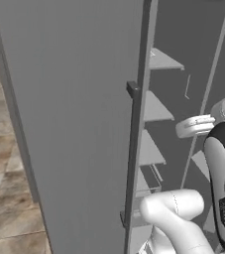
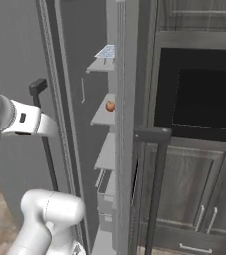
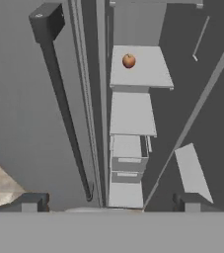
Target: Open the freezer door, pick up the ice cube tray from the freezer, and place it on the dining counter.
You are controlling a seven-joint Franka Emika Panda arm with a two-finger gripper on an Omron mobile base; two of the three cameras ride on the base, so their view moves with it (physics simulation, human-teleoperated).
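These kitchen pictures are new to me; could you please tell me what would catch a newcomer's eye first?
The tall grey freezer door stands open, with its long dark handle running down its edge. Inside the freezer, a small reddish fruit sits on a pale shelf, and the ice cube tray lies on the shelf above it. The open claw points into the gap.

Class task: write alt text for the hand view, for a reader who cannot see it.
The open gripper looks into the opened freezer, its two dark fingertips wide apart. An orange-red fruit sits on an upper pale grey shelf, with more shelves below. At left is the freezer door with its dark bar handle.
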